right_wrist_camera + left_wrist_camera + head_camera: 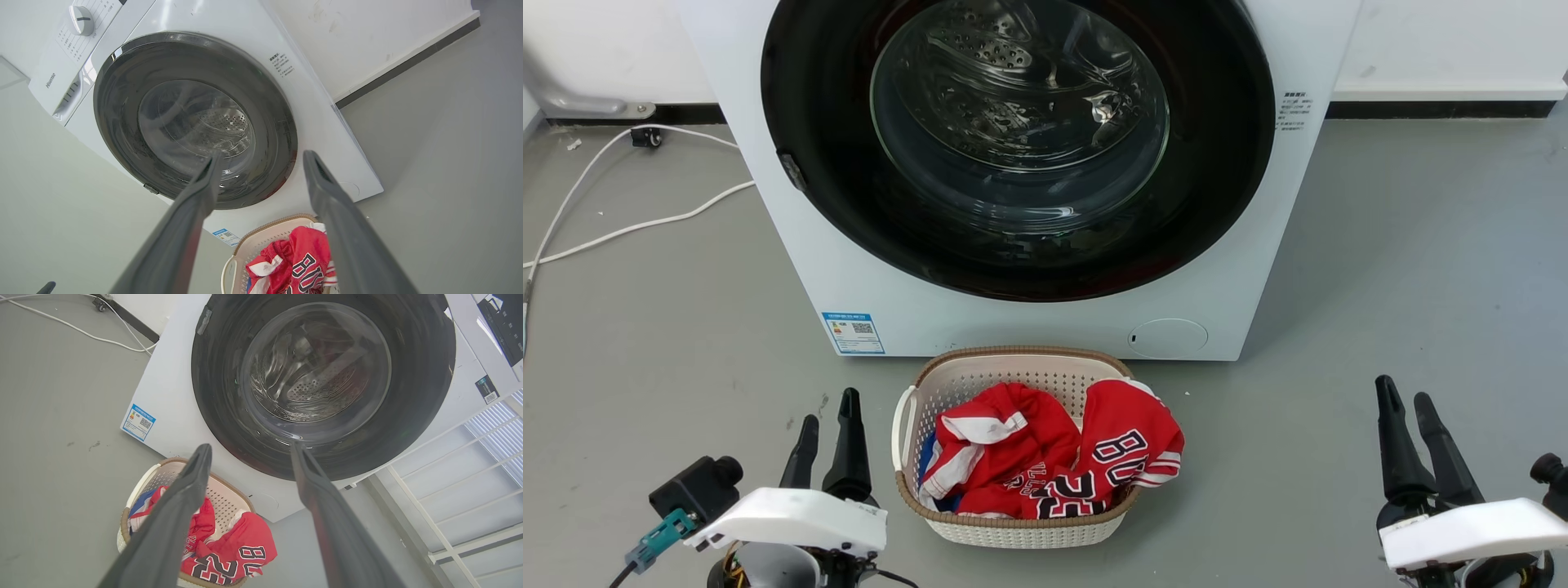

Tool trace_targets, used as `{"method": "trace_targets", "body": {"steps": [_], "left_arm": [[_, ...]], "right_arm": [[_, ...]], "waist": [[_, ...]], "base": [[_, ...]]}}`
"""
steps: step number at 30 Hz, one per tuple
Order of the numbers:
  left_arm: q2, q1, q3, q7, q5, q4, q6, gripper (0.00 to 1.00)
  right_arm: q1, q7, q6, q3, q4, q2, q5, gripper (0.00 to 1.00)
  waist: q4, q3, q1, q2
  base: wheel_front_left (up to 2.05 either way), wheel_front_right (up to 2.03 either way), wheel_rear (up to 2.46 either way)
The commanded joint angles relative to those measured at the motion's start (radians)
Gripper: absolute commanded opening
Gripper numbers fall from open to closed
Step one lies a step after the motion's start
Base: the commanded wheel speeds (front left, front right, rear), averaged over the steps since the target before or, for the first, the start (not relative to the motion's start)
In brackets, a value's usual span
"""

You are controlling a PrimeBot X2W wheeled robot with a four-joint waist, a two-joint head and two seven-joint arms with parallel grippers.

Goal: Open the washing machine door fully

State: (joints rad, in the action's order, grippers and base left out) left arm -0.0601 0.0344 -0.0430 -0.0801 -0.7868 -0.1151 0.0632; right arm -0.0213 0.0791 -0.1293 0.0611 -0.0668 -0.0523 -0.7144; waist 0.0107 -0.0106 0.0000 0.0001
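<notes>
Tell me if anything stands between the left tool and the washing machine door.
Nothing visible does: bare floor lies between the left tool and the washing machine door. The laundry basket stands to that tool's right, close before the washing machine and below the door; it might hinder the swing.

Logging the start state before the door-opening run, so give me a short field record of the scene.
door: washing machine door shut, flush on the washing machine front
left hand: open, empty, clear of the door
right hand: open, empty, clear of the door
floor: laundry basket with red jerseys in front of the machine
task: door not yet opened
</notes>
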Motion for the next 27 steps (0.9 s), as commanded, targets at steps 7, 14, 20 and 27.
{"method": "trace_targets", "body": {"steps": [7,14,20,27], "left_arm": [[-0.016,0.001,-0.031,-0.030,0.114,0.035,0.026,1.00],[-0.023,-0.006,-0.055,-0.050,0.195,0.052,0.036,1.00],[-0.027,-0.009,-0.070,-0.067,0.260,0.066,0.042,1.00],[-0.030,-0.019,-0.084,-0.085,0.333,0.077,0.044,1.00]], "right_arm": [[-0.007,0.031,-0.002,-0.006,0.044,0.000,0.121,1.00],[-0.016,0.050,-0.002,-0.004,0.074,0.000,0.195,1.00],[-0.025,0.067,-0.002,-0.004,0.098,0.000,0.260,1.00],[-0.037,0.086,-0.002,-0.001,0.118,0.001,0.319,1.00]], "waist": [[0.003,-0.002,0.0000,-0.0001],[0.005,-0.002,0.0000,-0.0001],[0.007,-0.003,0.0000,-0.0001],[0.008,-0.002,0.0000,-0.0001]], "base": [[0.00,0.00,0.00],[0.00,0.00,0.00],[0.00,0.00,0.00],[0.00,0.00,0.00]]}}
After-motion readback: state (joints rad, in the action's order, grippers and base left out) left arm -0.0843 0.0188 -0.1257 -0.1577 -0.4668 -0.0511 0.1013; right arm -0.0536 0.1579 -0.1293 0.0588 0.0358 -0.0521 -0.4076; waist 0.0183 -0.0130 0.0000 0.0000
